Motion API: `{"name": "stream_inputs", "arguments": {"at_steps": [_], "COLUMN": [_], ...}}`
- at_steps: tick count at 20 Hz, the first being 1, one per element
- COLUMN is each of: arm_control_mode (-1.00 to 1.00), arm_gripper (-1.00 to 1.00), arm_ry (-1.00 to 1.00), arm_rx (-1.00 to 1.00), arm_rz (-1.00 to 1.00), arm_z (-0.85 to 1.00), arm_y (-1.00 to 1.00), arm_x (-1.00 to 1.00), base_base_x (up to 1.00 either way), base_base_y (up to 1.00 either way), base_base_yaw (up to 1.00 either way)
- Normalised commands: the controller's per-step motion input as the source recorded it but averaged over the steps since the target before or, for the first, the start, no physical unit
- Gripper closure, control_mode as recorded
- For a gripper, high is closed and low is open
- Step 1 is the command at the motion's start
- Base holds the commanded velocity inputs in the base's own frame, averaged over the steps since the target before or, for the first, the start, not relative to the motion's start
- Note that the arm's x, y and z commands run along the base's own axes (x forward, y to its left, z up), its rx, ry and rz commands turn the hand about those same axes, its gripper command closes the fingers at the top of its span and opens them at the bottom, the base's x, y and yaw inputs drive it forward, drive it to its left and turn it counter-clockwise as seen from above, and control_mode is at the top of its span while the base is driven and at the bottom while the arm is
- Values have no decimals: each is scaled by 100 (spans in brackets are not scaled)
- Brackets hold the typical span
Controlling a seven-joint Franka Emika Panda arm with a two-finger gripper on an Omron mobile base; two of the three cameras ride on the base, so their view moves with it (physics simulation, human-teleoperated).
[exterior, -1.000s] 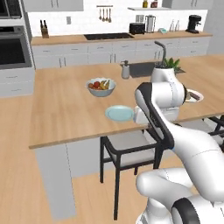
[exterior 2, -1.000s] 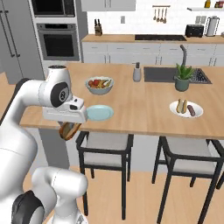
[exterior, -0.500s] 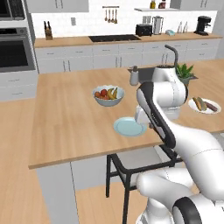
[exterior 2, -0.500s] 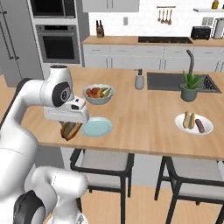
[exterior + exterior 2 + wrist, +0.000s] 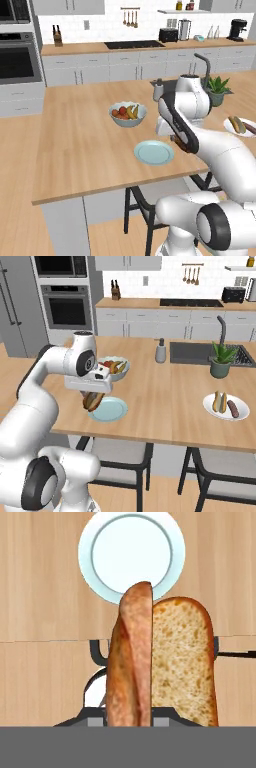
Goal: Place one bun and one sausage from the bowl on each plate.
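Carrying a bun (image 5: 93,401) toward the pale blue plate (image 5: 111,411).
Claw (image 5: 92,397) pinches the bun; plate sits at twelve o'clock in the hand view, so next comes lowering over it and releasing.

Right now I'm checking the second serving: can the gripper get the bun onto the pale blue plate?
Probably yes: the gripper holds the bun just short of the bare pale blue plate, with nothing between.

Wooden island counter (image 5: 165,406): fruit bowl (image 5: 114,367), pale blue plate (image 5: 107,409), white plate (image 5: 226,406), potted plant (image 5: 221,360), probably soap dispenser (image 5: 160,350).
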Motion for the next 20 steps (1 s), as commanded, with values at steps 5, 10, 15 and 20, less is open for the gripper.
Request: {"name": "stream_inputs", "arguments": {"at_steps": [5, 10, 15, 20], "arm_control_mode": [-100, -100, -100, -100], "arm_gripper": [100, 100, 100, 100], "arm_ry": [4, 2, 1, 0], "arm_rx": [2, 0, 0, 0], "arm_rz": [0, 0, 0, 0], "arm_z": [-51, -68, -64, -49], "arm_y": [-19, 0, 0, 0], "arm_x": [99, 83, 55, 64], "base_base_x": [0, 0, 0, 0], "base_base_y": [0, 0, 0, 0], "base_base_yaw": [0, 0, 0, 0]}}
